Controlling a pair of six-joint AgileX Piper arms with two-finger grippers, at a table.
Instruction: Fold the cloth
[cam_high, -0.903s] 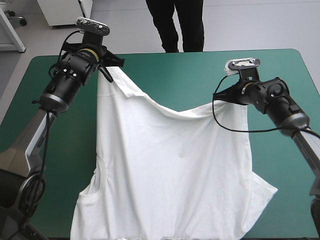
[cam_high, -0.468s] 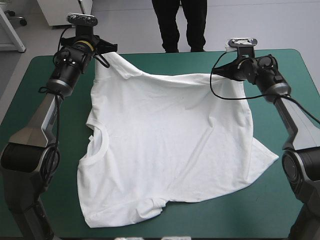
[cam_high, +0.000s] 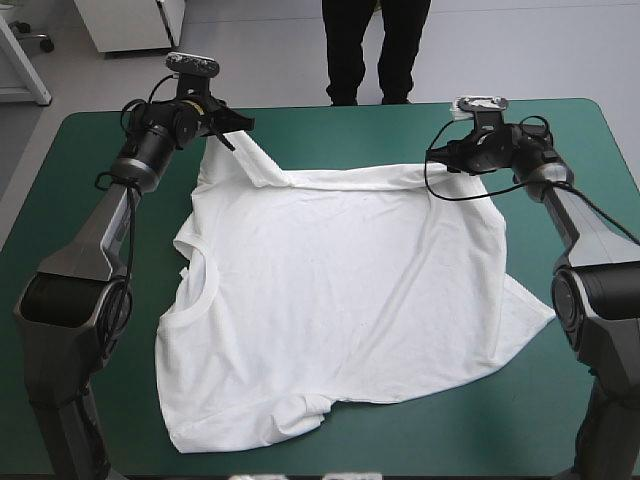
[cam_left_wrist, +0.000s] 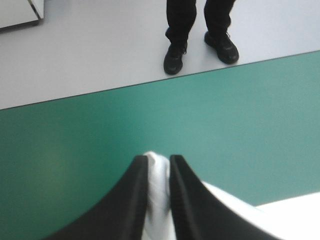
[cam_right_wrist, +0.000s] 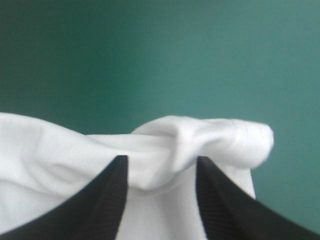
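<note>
High view, nearest first: the white T-shirt (cam_high: 340, 300) lies spread over the middle of the desk (cam_high: 480, 430), on its teal-green cover. One corner of the T-shirt sits at the lower left of the frame, close to the near edge. The neck opening (cam_high: 190, 290) faces the left side of the frame and one sleeve (cam_high: 525, 315) points out to the right. The cloth is mostly flat, with shallow creases and a small pucker near the lower middle. Further back, its far border is a doubled-over band running across the upper middle of the frame, short of the desk's far edge. At the upper right, the right end effector (cam_high: 448, 160) sits low at the band's right end. In the right wrist view its black fingers (cam_right_wrist: 112, 200) stand apart, and a bunched roll of white fabric lies between and just ahead of them, not pinched. At the upper left, the left end effector (cam_high: 228, 128) is raised off the cover, and the cloth's far left corner rises to it in a taut ridge. In the left wrist view its fingers (cam_left_wrist: 130, 200) are nearly together, opening to let go of a thin fold of the T-shirt, with bare cover ahead of them as far as the desk's far edge.
</note>
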